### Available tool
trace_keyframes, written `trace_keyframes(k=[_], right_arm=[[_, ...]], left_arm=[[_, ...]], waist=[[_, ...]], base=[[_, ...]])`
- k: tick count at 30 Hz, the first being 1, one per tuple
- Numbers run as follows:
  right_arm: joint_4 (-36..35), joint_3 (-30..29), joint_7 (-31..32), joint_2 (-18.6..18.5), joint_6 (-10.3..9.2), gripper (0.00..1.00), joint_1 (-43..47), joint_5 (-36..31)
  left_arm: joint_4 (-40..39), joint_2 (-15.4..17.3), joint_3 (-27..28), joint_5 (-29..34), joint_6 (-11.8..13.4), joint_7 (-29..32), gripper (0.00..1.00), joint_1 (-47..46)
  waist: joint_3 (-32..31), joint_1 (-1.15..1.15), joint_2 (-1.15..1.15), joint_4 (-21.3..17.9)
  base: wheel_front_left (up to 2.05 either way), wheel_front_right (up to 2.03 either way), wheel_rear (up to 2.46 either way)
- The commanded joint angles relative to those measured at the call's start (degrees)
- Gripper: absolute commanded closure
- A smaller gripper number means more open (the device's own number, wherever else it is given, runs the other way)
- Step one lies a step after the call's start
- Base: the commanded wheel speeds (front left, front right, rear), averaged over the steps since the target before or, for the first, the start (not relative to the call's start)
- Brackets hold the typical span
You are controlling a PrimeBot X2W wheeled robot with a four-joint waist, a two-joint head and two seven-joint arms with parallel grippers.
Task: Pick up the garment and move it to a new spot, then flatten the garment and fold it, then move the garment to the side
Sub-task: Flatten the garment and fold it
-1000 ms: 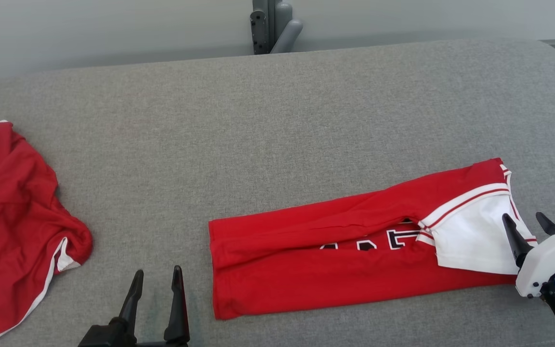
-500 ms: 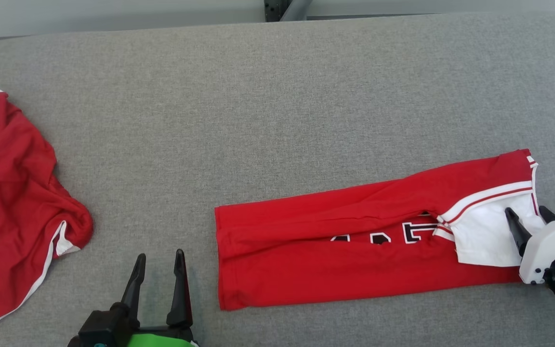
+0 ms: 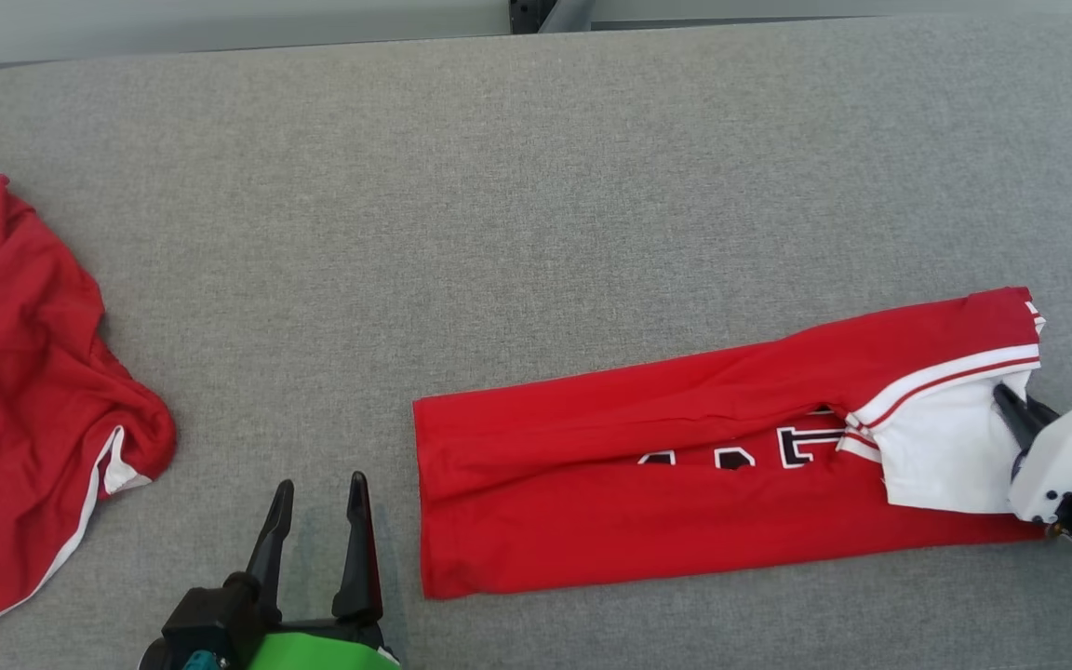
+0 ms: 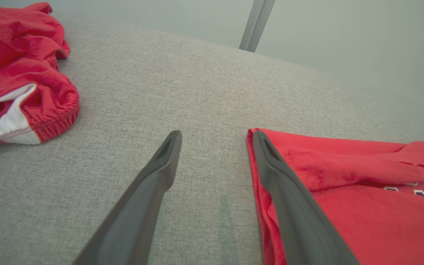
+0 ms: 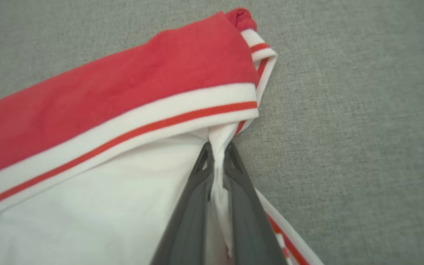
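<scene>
Far on my left lies a crumpled red cloth [image 3: 24,391]. I am not working on that one, and it is well apart from the rest.

Next comes my left gripper [image 3: 321,480]. Its two fingers stand wide apart with nothing between them, and it hangs over the grey cushion [image 3: 536,186], just beside the left end of the garment [image 3: 638,521].

The garment is a long red strip lying flat on the cushion, right of the middle. It looks folded already, with black letters peeking out.

At its right end is the white part [image 3: 945,456], and this is where the change is. A second ago my right gripper [image 3: 1006,395] was open there. Now its fingers have snapped together, and a thin bit of white cloth is pinched between them, just under the striped edge.

So I think I have my hold. The next job is likely to fold this end over or drag the garment to the side. The pinch is small, so it may slip.
</scene>
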Motion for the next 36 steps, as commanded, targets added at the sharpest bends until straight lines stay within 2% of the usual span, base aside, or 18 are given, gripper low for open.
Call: trace_keyframes(k=[1, 6, 14, 16, 19, 22, 25, 26, 27, 31, 35, 36], right_arm=[[1.18, -0.38, 0.09, -1.47, -0.26, 1.00, 1.66, 1.45], [1.29, -2.52, -1.09, -5.55, -0.20, 1.00, 1.83, 5.03], [4.92, -9.46, -1.99, -14.70, -0.17, 1.00, 4.74, 8.56], [3.18, -9.45, -2.20, -16.28, -0.17, 1.00, 5.93, 8.49], [-3.08, -8.50, -3.03, -16.09, -0.16, 1.00, 8.29, 9.50], [-11.28, -6.45, -3.10, -14.35, -0.16, 1.00, 11.04, 9.86], [-19.37, -4.02, -2.33, -10.51, -0.15, 1.00, 13.07, 8.47], [-19.37, -4.02, -2.33, -10.51, -0.15, 1.00, 13.07, 8.47], [-21.53, -3.04, -1.84, -8.96, -0.15, 1.00, 13.72, 7.52], [-27.43, 0.15, 0.48, -0.37, -0.15, 1.00, 14.35, 3.65], [-27.44, 2.03, 1.99, 8.36, -0.15, 1.00, 12.15, -1.11], [-26.48, 2.78, 2.54, 11.80, -0.15, 1.00, 11.31, -3.21]], left_arm=[[0.34, 0.06, 0.17, -0.23, 0.17, -0.16, 0.00, -0.28], [0.65, 0.06, 0.20, 0.09, -0.13, -0.16, 0.00, 0.49], [0.72, 0.07, 0.61, 0.07, -0.10, -0.16, 0.00, 1.43], [0.77, 0.07, 0.54, -0.25, -0.03, -0.16, 0.00, 1.66], [0.61, 0.07, 0.59, -0.94, 0.39, -0.16, 0.00, 2.07], [0.62, 0.06, 0.25, -1.65, 0.80, -0.16, 0.00, 2.59], [1.35, 0.08, -0.29, -1.77, 0.79, -0.16, 0.00, 2.91], [1.35, 0.08, -0.29, -1.77, 0.79, -0.16, 0.00, 2.91], [1.72, 0.09, -0.53, -1.62, 0.81, -0.16, 0.00, 2.82], [2.45, 0.08, -1.00, -1.28, 0.92, -0.16, 0.00, 1.76], [3.35, 0.08, -1.73, -0.69, 0.80, -0.16, 0.00, 1.18], [3.81, 0.09, -2.24, -0.58, 0.77, -0.16, 0.00, 0.93]], waist=[[-0.64, 0.00, 0.00, -0.27], [-2.09, 0.00, 0.00, -0.19], [-3.24, 0.00, 0.00, 0.68], [-3.53, 0.00, 0.00, 1.06], [-3.87, 0.00, 0.00, 1.19], [-4.20, 0.00, 0.00, 0.59], [-4.27, 0.00, 0.00, -0.31], [-4.27, 0.00, 0.00, -0.31], [-4.22, 0.00, 0.00, -0.54], [-3.78, 0.00, 0.00, -1.54], [-3.29, 0.00, 0.00, -2.23], [-3.14, 0.00, 0.00, -2.22]], base=[[0.00, 0.00, 0.00], [0.00, 0.00, 0.00], [0.00, 0.00, 0.00], [0.00, 0.00, 0.00], [0.00, 0.00, 0.00], [0.00, 0.00, 0.00], [0.00, 0.00, 0.00], [0.00, 0.00, 0.00], [0.00, 0.00, 0.00], [0.00, 0.00, 0.00], [0.00, 0.00, 0.00], [0.00, 0.00, 0.00]])
